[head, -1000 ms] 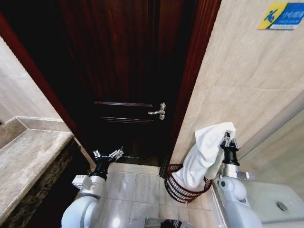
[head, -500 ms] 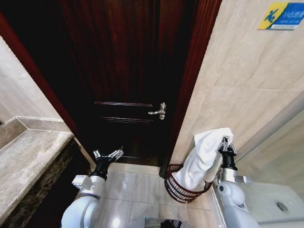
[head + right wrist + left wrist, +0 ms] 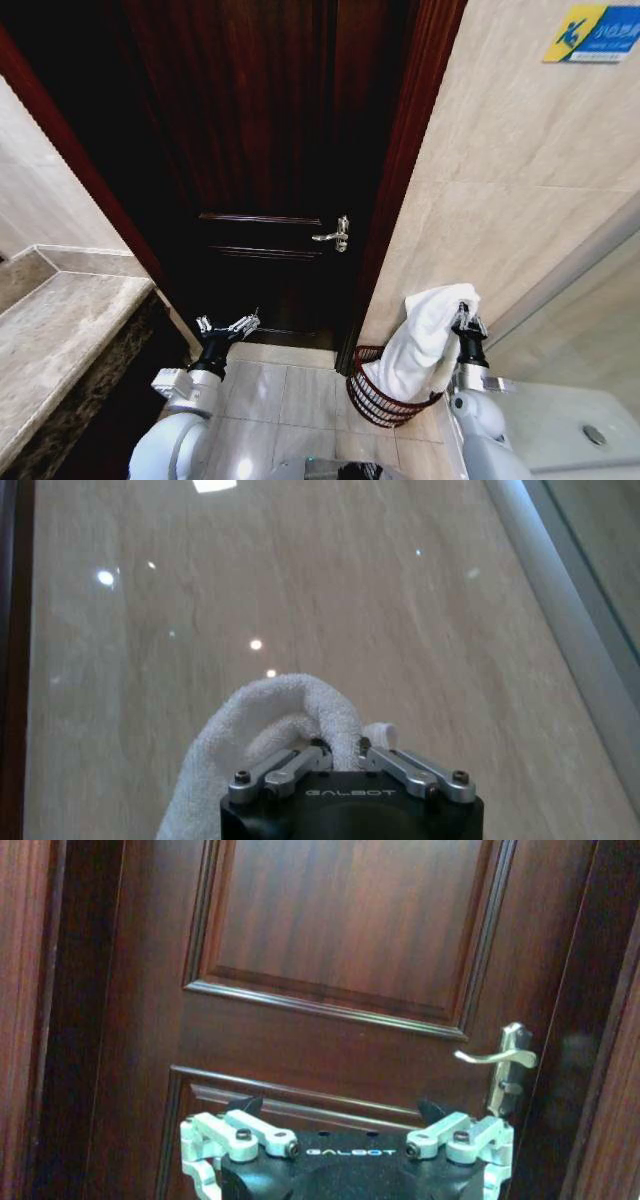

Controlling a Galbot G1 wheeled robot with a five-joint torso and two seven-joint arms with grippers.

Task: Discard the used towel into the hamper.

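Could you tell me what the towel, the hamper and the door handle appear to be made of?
The towel, held in the right pincer, looks like white terry cloth with a nubby pile. The hamper seems to be dark reddish wire or wicker, openwork with rings. The door handle looks like polished silvery metal.

— what colours do we have at three o'clock in our head view?

— a plain white towel (image 3: 424, 335), and below it the hamper (image 3: 375, 397), dark reddish-brown with an openwork pattern of horizontal rings.

— and at twelve o'clock?

— we see the door (image 3: 270, 150), deep mahogany red-brown with a streaky wood grain, and its handle (image 3: 335, 235) is shiny silver.

— the wall (image 3: 520, 160)?

— pale beige tile, faintly veined. at one o'clock it carries a sign (image 3: 592, 32) in blue and yellow.

— at nine o'clock?

— a counter (image 3: 55, 340) in mottled grey-beige stone.

— our grippers?

— the left gripper (image 3: 228, 326) is black with pale silver-white linkages; the right gripper (image 3: 464, 318) is black with grey linkages.
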